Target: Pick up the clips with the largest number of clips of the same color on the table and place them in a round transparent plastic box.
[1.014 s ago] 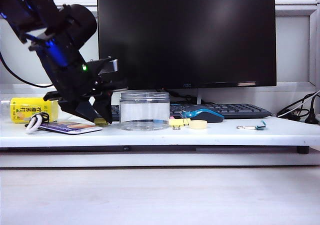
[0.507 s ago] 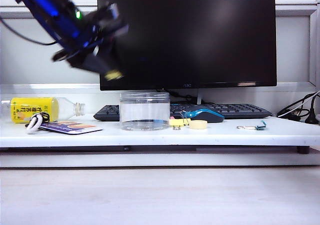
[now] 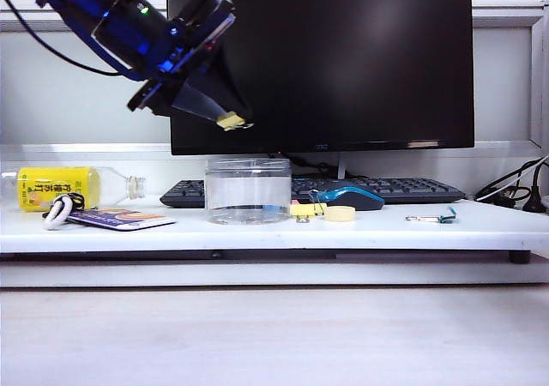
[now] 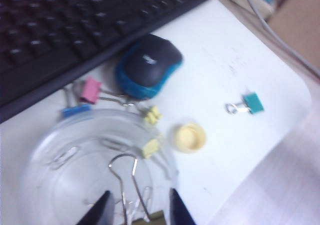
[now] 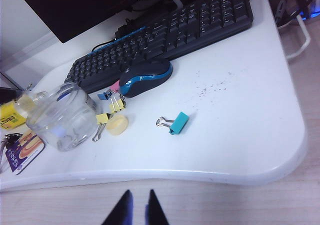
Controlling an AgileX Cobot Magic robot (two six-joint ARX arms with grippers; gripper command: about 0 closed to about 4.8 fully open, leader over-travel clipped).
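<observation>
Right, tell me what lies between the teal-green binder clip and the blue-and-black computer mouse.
Bare white tabletop only, in the right wrist view, between teal-green binder clip and blue-and-black computer mouse.

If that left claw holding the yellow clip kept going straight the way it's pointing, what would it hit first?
Probably the tabletop beyond the round clear box. The left claw, gripping a yellow clip, hangs above it, and its wrist view looks down into the open box, but the line slants over the box and likely ends beyond it. Depth is hard to judge, though.

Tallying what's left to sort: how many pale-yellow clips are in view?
3: one clip held by the left gripper over the clear box; two more clips on the table between box and mouse; others may hide behind the box.
</observation>
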